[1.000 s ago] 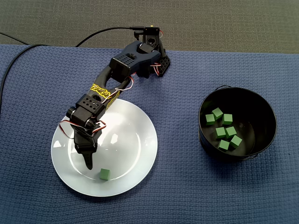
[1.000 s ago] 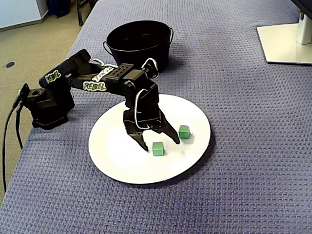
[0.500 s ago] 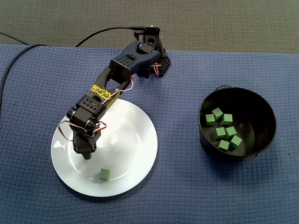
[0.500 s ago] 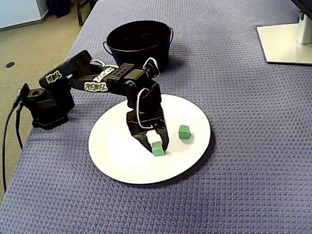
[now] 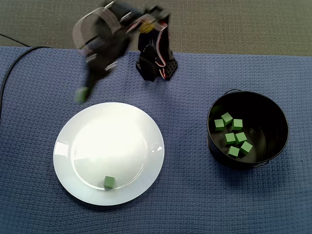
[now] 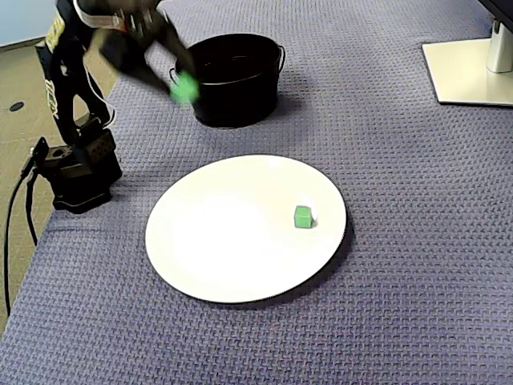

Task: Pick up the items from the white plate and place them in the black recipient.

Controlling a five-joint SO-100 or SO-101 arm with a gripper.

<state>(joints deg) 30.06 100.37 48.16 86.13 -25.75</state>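
The arm is raised and blurred with motion in both fixed views. My gripper [image 5: 84,92] [image 6: 184,83] is shut on a green cube [image 5: 82,94] [image 6: 185,86], held in the air off the white plate [image 5: 136,131] [image 6: 216,257]. One green cube [image 5: 109,182] [image 6: 303,216] still lies on the plate near its rim. The black bucket [image 5: 273,122] [image 6: 232,100] holds several green cubes [image 5: 233,136]. In one fixed view the held cube hangs just in front of the bucket's left side.
The arm's base [image 5: 156,66] [image 6: 76,172] stands on the blue woven mat [image 5: 195,204] [image 6: 401,200]. A black cable [image 5: 14,63] [image 6: 12,233] runs from the base. A white monitor stand [image 6: 473,68] sits at the far right corner.
The gripper closed on a cube on the plate, then the arm lifted fast off the plate with the cube. One cube stays on the plate.
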